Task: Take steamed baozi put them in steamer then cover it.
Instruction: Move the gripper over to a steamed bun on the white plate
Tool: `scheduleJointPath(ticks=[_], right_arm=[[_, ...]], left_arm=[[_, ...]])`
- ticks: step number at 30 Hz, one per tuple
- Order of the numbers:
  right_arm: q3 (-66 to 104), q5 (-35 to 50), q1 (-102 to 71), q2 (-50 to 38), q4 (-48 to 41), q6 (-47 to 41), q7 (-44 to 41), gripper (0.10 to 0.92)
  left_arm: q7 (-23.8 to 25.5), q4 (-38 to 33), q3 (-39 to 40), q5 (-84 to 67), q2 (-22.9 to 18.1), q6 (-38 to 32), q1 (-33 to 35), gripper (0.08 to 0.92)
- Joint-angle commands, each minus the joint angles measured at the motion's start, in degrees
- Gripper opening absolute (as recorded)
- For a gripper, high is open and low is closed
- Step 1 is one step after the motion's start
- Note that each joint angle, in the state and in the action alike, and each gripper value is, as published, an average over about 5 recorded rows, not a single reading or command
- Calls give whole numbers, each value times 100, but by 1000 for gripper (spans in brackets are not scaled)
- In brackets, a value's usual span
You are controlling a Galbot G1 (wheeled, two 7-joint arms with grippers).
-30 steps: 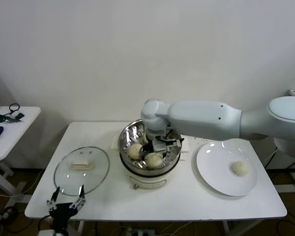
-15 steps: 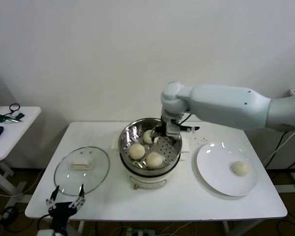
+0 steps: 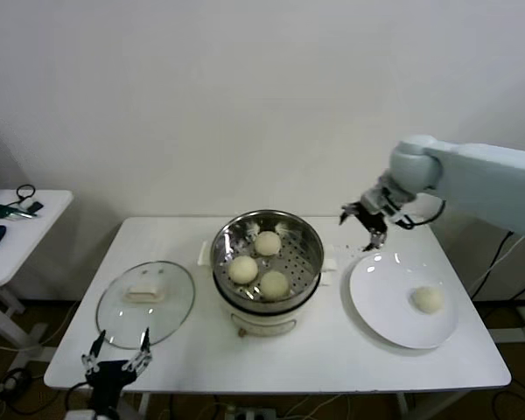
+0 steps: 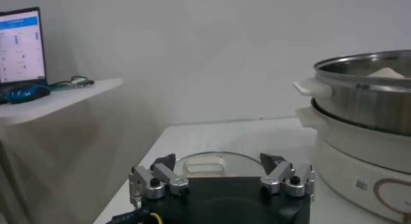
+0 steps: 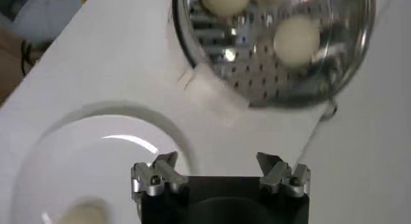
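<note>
Right end effector (image 3: 367,229) has left the steamer (image 3: 267,262); plate (image 5: 58,155) cut off.

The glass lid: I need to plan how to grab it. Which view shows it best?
The head view: the whole lid and its handle lie in sight. The left wrist view catches only its handle and far edge behind the gripper; the right wrist view misses it.

Four buns in all: three (image 3: 268,242) (image 3: 242,269) (image 3: 274,283) sit inside the one steamer pot (image 3: 308,280), and a single bun (image 3: 428,299) lies on the one white plate (image 3: 376,302). One glass lid (image 3: 145,303) rests on the big white table (image 3: 332,359). A second, smaller table (image 3: 22,229) stands off to the side, so two tables. Two grippers are in sight, one low by the table's edge (image 3: 118,361) and one (image 3: 366,225) above the plate's far rim.
</note>
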Motion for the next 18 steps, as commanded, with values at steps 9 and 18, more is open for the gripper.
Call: scheduleJointPath(ticks=[9,18], right_arm=[[2626,-1178,-3230,-1281,-1528,-493,-488,823],[3206,-1542,-3934,-989,-2165,-316,-477,823]], left_arm=[[-27,45,-58,-40,1,-42,113,823],[-44,114,-87,-126,-16,-22,148,823]])
